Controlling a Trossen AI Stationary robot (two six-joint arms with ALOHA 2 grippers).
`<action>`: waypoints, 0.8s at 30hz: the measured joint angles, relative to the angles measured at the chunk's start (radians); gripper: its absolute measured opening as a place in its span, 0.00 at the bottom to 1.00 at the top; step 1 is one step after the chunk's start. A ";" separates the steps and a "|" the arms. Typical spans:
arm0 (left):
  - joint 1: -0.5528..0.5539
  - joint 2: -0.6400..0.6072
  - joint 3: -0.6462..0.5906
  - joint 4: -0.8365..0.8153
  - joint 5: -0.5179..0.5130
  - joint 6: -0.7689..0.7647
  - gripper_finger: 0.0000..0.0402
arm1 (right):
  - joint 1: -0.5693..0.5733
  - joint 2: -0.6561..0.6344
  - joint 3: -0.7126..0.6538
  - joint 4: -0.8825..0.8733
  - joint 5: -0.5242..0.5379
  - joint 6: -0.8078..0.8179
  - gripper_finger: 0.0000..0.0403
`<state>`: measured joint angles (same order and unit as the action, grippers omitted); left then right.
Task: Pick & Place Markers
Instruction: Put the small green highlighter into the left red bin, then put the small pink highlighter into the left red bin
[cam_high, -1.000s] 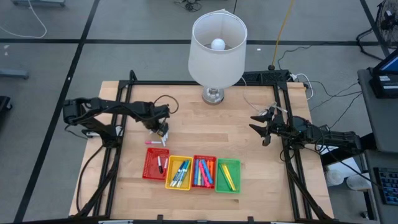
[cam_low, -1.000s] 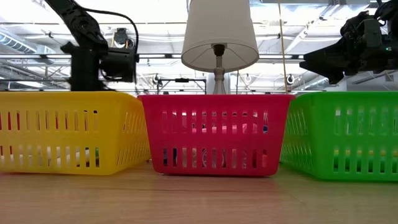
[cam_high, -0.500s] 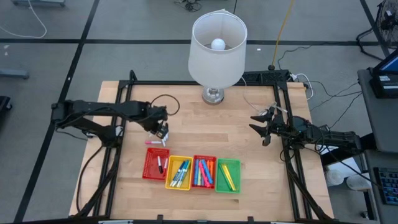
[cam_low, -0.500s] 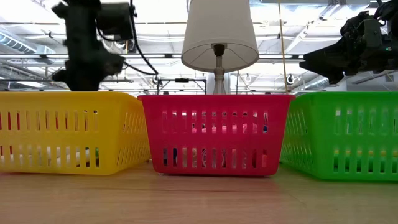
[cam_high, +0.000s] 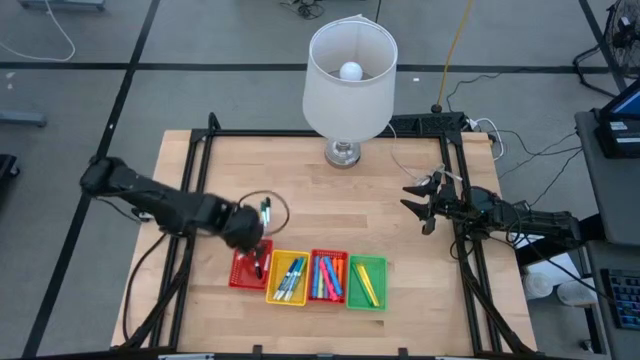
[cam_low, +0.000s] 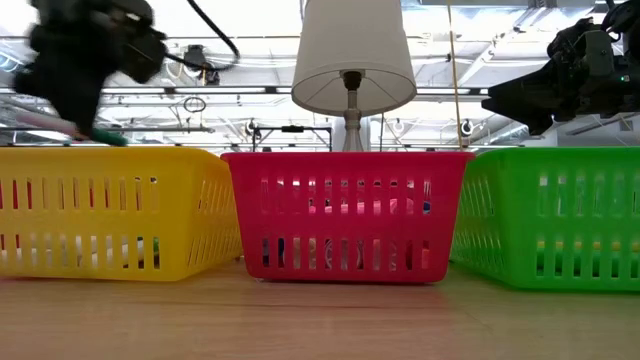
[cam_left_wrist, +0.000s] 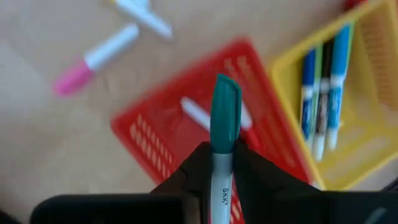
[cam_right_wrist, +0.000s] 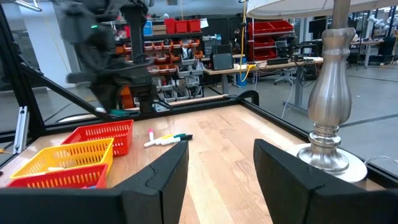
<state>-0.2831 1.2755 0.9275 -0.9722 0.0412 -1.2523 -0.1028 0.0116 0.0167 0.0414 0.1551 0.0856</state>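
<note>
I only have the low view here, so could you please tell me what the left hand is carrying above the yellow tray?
Observer: The left hand is shut on a white marker with a green cap, seen clearly in the left wrist view.
Operator: Thank you. Which tray is it actually over?
Observer: From above, it hangs over the far red tray at the left end of the row, not the yellow tray.
Operator: Is anything left on the table?
Observer: Yes, a few loose markers lie on the wood beyond that red tray.
Operator: And the right hand?
Observer: The right hand waits open near the table's right edge.
</note>
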 joint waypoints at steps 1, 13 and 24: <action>-0.035 0.003 0.000 0.001 -0.012 -0.042 0.16 | 0.000 0.000 0.000 0.000 0.000 0.000 0.42; -0.225 0.027 0.000 0.054 -0.141 -0.234 0.05 | 0.000 0.000 0.000 0.000 0.000 0.000 0.42; -0.211 0.027 0.000 0.051 -0.150 -0.174 0.09 | 0.000 0.000 0.000 0.000 0.000 0.000 0.42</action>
<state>-0.4941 1.3025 0.9276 -0.9214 -0.1092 -1.4266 -0.1028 0.0113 0.0166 0.0415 0.1551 0.0855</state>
